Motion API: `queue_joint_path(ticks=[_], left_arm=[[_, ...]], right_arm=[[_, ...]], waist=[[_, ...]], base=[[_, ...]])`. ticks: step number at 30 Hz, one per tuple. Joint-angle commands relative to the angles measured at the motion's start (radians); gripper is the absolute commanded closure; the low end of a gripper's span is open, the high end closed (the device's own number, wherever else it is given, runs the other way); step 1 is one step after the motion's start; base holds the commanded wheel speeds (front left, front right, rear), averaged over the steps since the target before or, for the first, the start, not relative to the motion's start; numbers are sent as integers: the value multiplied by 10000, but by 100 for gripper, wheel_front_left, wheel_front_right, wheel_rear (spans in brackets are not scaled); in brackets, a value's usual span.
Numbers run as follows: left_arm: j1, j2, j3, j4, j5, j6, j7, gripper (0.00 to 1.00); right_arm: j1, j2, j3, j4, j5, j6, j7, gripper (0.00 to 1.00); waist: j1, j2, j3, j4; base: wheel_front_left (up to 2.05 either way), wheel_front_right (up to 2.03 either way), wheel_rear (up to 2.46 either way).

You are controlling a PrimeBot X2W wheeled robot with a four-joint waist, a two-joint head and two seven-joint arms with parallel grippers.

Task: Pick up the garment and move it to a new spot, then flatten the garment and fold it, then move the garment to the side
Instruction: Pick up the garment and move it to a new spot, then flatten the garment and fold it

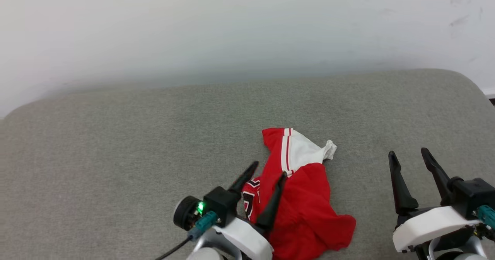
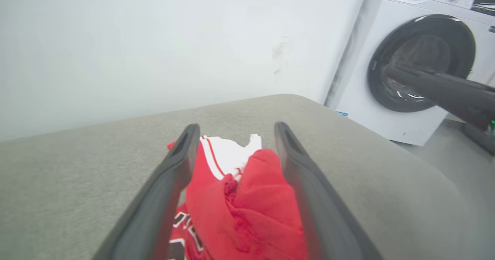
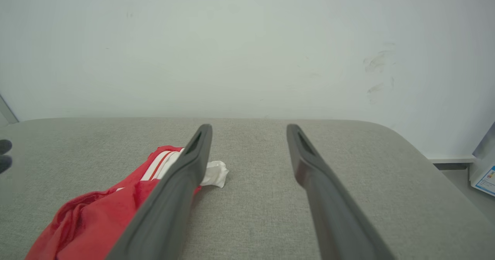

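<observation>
The garment [image 1: 305,206] lies crumpled on the grey fabric surface [image 1: 116,155], red with a white sleeve and striped trim at its far end and black letters showing at its left. My left gripper [image 1: 270,169] stands open right over it, one finger on each side of a red fold. In the left wrist view the garment [image 2: 251,202] bunches between the spread fingers [image 2: 170,175] of that gripper [image 2: 237,128]. My right gripper [image 1: 408,152] is open and holds nothing, off to the garment's right. From the right wrist, that gripper [image 3: 249,128] points at bare fabric, the garment [image 3: 96,217] at lower left.
A pale wall [image 1: 247,28] runs behind the surface, whose rounded far edge [image 1: 247,80] lies close to it. A white washing machine [image 2: 410,59] with a dark round door stands past the surface's right end. A right-arm finger [image 2: 444,90] crosses in front of it.
</observation>
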State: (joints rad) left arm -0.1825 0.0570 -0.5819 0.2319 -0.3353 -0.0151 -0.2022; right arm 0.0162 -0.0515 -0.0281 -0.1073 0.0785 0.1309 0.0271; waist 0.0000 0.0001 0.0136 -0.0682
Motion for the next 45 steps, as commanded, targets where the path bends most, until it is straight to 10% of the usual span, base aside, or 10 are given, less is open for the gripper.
queue_joint_path(ticks=[1,14,45], left_arm=[[-178,139,211,-109,52,141,-113,0],[65,1461,2564,-99,-565,1518,-230,0],[450,1763,2417,-1024,-616,1778,58,0]], right_arm=[[102,16,-48,-26,-41,-3,-17,0],[524,17,-126,-64,13,-3,121,0],[-126,11,-1684,926,544,-3,1821,0]], waist=[[0,-1,-144,217],[0,-1,-396,599],[0,-1,51,1059]], base=[[0,0,0],[0,0,0],[0,0,0]])
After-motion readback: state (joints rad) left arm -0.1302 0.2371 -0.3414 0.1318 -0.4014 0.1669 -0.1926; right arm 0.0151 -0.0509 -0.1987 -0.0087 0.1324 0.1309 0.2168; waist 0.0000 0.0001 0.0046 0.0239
